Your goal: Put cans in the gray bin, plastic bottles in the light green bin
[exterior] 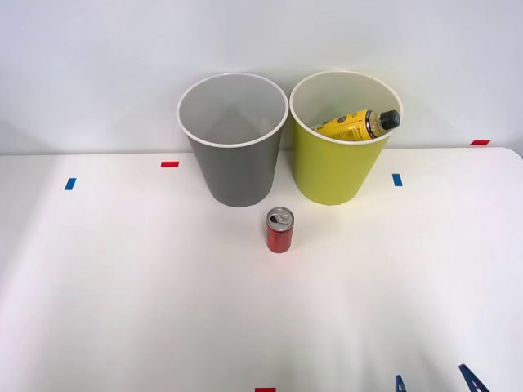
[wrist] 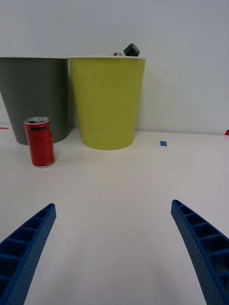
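Red can (exterior: 279, 229) upright on tabletop (exterior: 122, 286), just in front of gray bin (exterior: 234, 139), about 11 o'clock from right hand (exterior: 437, 384). Hand wide open, empty. Bottle (exterior: 357, 125) already in green bin (exterior: 337, 167).

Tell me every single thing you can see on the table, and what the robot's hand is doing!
Tapered round gray plastic bin: one, gray with a white rim, upright at the back of the table, on the robot's left of the other bin.
Tapered round yellow-green plastic bin: one, yellow-green with a white rim, upright right beside the gray bin.
Yellow plastic bottle with a black cap: one, lying tilted inside the yellow-green bin, cap poking above the rim.
Small short red drink can with a silver top: one, standing upright on the table in front of the two bins, touching neither.
Tape marks: several, red and blue, stuck on the table.
White table: one, under everything.
Right gripper: one, blue ribbed fingers spread wide open, holding nothing, low over the table short of the can.
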### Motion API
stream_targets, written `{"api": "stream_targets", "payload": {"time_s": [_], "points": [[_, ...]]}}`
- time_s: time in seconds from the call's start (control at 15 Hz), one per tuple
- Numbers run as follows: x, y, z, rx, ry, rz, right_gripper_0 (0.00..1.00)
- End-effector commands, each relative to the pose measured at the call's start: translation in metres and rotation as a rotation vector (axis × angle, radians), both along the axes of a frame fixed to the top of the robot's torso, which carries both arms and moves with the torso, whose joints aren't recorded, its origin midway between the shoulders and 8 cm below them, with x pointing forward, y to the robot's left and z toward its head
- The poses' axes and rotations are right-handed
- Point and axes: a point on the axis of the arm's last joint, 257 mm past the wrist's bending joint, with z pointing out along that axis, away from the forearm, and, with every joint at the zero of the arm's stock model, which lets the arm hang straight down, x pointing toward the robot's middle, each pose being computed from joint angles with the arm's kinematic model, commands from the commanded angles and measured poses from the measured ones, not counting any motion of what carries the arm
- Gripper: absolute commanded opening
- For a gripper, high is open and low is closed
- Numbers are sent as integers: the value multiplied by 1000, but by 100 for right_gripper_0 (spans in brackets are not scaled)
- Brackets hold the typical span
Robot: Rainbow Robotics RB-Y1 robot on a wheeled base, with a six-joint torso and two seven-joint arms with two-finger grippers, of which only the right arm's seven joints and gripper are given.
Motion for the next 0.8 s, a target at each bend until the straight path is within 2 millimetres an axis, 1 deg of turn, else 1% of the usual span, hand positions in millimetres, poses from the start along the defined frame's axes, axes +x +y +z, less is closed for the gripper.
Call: {"api": "stream_targets", "payload": {"time_s": [0.07,0.8], "points": [[0,0,0,0,0,0,82],[0,0,0,0,0,0,83]]}}
